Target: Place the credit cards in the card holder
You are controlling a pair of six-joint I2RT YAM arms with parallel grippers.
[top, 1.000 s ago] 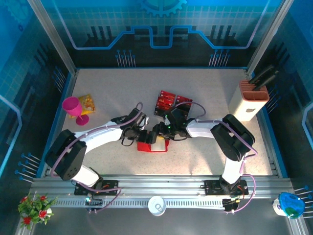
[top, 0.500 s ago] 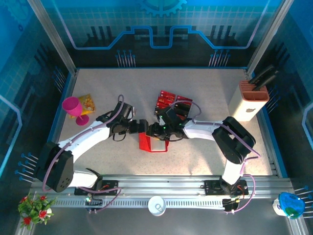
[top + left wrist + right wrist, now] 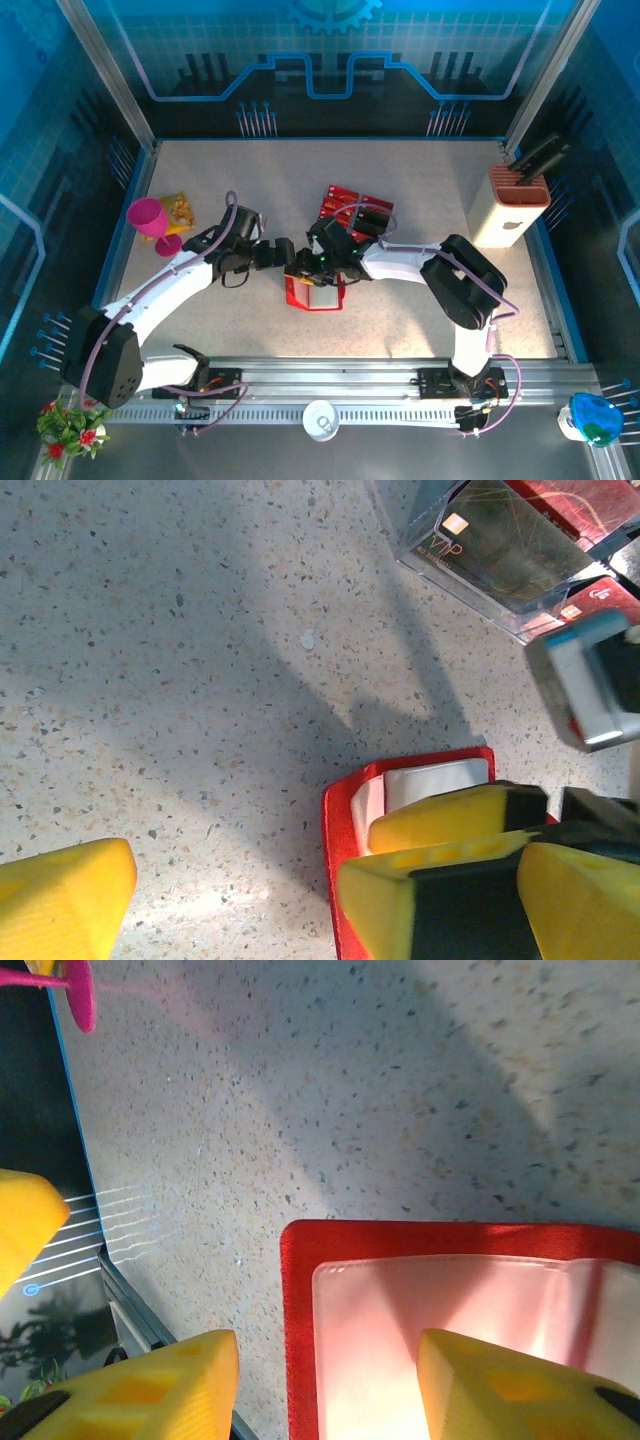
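Worktop: pale and speckled, walled in by blue panels.
Card holder: red, lying open near the middle, paler inside facing up, at the meeting point of both arms.
Credit cards: red and dark, resting in a clear tray just behind the card holder, not touching it.
Left end effector: yellow fingers wide apart, one above the holder's red rim, the other over bare worktop, holding nothing.
Right end effector: fingers apart, straddling the holder's red edge, one over the pale inside, one outside the rim; contact unclear.
Elsewhere: pink goblet at far left, beige block by the right edge.
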